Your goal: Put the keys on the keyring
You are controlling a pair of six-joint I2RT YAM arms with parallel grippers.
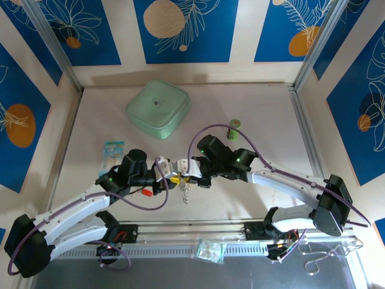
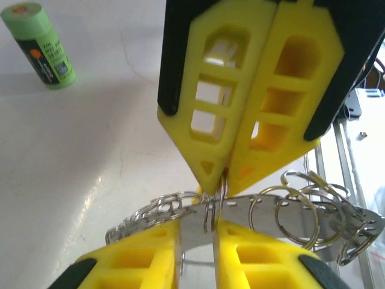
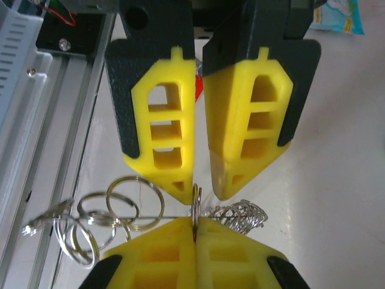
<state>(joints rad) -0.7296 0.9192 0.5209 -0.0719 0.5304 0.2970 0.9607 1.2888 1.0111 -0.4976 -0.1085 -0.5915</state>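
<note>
Two arms bent inward, right gripper (image 3: 195, 224) pinching keyring (image 3: 196, 200), left gripper (image 2: 198, 227) opposite

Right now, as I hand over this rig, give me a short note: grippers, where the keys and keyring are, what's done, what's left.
Right gripper: shut on one split ring of the keyring.
Left gripper: jaws slightly apart around that same ring, no firm grip.
Other rings dangle beside it.
Keys: a small red thing, probably the red key, lies on the table by the left arm; yellow key not made out.
Done: ring held. Left: thread both keys on.
</note>
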